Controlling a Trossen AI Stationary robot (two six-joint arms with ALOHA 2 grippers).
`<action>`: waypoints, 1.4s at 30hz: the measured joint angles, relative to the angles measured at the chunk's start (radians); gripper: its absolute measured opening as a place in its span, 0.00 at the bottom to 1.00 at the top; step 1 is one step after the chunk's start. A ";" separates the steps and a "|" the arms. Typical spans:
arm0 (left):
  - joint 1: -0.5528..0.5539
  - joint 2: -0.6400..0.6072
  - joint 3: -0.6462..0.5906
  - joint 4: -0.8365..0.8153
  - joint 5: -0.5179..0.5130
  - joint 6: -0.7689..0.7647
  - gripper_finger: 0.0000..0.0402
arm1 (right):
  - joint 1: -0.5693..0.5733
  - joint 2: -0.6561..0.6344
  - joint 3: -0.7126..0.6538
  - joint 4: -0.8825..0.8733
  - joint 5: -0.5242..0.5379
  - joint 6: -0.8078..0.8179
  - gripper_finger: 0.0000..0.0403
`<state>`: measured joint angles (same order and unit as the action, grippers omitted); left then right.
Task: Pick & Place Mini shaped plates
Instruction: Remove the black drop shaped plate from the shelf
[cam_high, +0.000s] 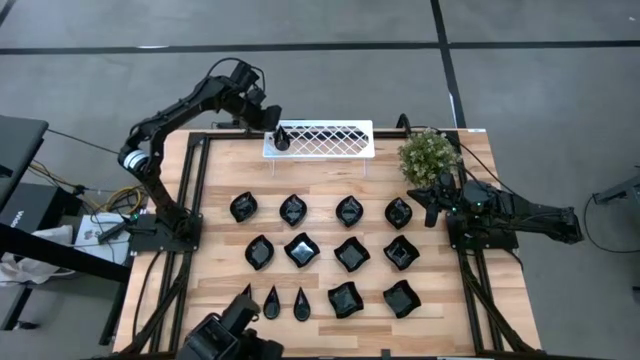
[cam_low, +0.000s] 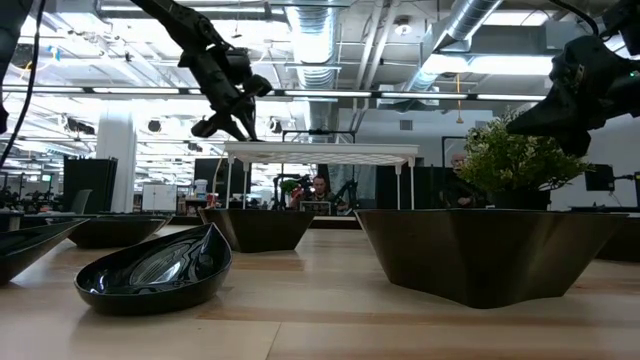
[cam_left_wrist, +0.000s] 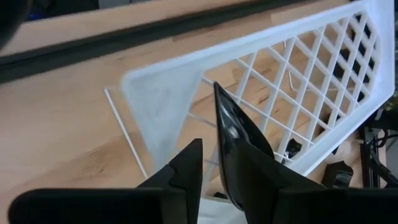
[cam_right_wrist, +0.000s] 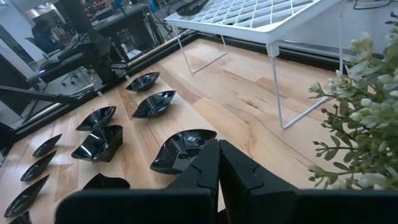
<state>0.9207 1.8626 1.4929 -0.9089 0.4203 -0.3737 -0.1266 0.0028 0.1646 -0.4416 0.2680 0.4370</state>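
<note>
My left gripper (cam_high: 277, 128), at the tabletop's (cam_high: 320, 300) eleven o'clock, is part open at a glossy black teardrop mini plate (cam_left_wrist: 239, 149) on the white lattice rack (cam_high: 330, 138); my right gripper (cam_high: 432, 208) waits clenched at three o'clock.

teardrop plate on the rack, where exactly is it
In the high view the teardrop plate sits at the white rack's left end, under the left gripper.

The wooden counter (cam_high: 220, 180) carries rows of black plates (cam_high: 349, 210), a white rack (cam_high: 325, 140) and a plant (cam_high: 430, 155).
</note>
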 joint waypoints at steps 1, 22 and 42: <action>0.005 -0.008 0.000 0.000 0.000 0.001 0.22 | 0.000 0.000 0.000 0.000 0.000 0.000 0.00; -0.049 -0.084 0.000 -0.005 -0.084 0.063 0.22 | 0.000 0.000 0.000 0.000 0.000 0.001 0.00; -0.137 -0.078 -0.070 0.035 -0.256 0.080 0.22 | 0.000 0.000 0.000 0.001 0.003 0.001 0.00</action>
<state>0.7834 1.7847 1.4224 -0.8737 0.1644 -0.2937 -0.1265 0.0029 0.1646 -0.4408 0.2714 0.4377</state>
